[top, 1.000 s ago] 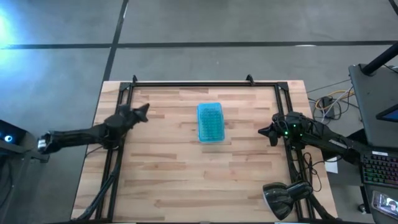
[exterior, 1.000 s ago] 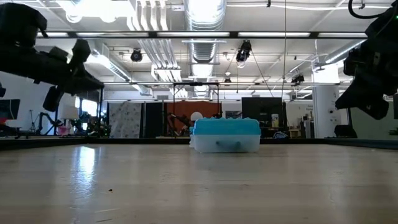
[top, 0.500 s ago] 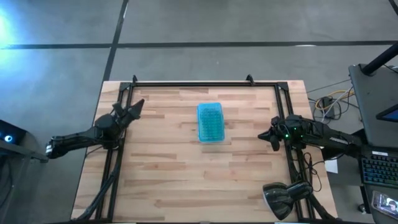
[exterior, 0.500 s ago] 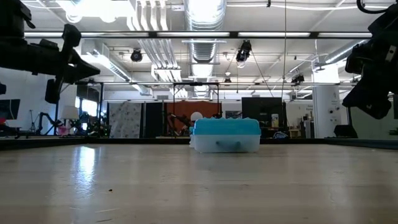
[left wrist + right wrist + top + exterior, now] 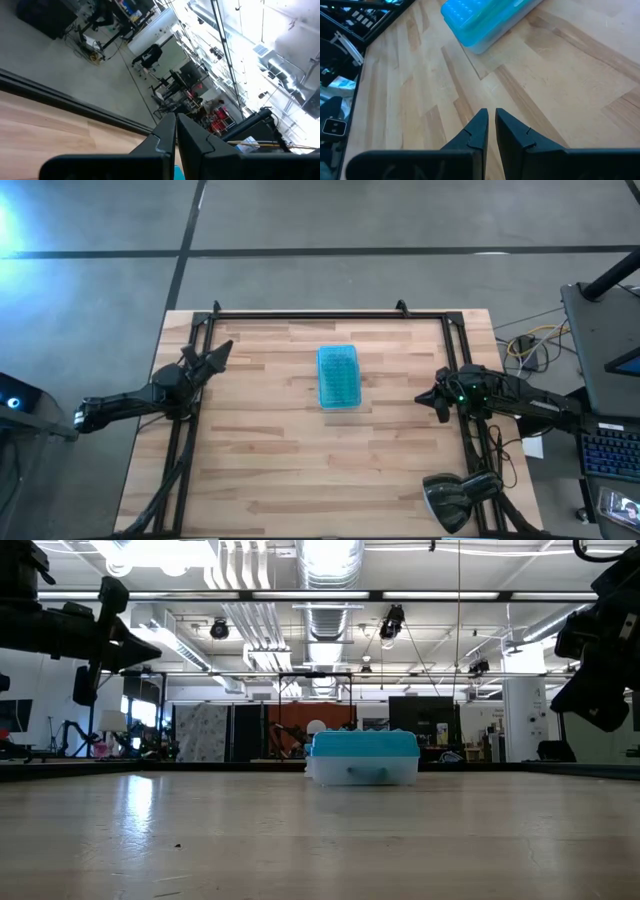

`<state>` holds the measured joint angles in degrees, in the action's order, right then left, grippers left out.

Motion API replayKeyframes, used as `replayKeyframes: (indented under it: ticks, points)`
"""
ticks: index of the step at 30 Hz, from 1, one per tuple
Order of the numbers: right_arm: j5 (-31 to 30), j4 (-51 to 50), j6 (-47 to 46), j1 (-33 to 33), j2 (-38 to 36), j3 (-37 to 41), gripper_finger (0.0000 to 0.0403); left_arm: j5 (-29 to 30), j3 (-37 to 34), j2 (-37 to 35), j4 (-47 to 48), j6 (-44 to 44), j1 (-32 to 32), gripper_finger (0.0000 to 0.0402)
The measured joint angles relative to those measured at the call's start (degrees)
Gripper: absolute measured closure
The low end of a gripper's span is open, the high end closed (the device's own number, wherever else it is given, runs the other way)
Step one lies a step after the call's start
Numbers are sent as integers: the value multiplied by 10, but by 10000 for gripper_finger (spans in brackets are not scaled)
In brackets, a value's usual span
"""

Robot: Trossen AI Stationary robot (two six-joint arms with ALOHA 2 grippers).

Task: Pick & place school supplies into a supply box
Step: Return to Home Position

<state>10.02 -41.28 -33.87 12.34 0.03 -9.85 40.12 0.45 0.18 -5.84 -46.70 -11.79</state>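
Observation:
The supply box (image 5: 338, 377) lies closed at the middle of the table, toward the far side, its teal-blue lid on top of the translucent tray; it also shows in the low view (image 5: 362, 757) and the right wrist view (image 5: 485, 20). No pencils, pens or scissors are in view. My left gripper (image 5: 222, 348) is shut and empty above the table's left edge, well left of the box. My right gripper (image 5: 422, 395) is shut and empty above the table's right side, right of the box. Both hang clear of the tabletop (image 5: 140, 645) (image 5: 590, 710).
A black frame rail (image 5: 300, 313) runs along the table's far edge and down both sides. A dark desk lamp (image 5: 450, 500) stands at the near right corner. Bare wood (image 5: 320, 470) stretches between the box and the near edge.
My left gripper has drawn back toward the table's left edge and a little toward the far edge, staying shut, then held still. The box has not moved.

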Motion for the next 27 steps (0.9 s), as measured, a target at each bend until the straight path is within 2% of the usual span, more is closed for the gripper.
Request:
replayKeyframes:
  ticks: [8, 27]
  points:
    - [0, -1, 0, 0, 3, 0, 374, 0, 0, 17, 19, 1, 0, 401]
    - [-1, 1, 0, -1, 0, 0, 374, 0, 2, -2, 28, 2, 0, 401]
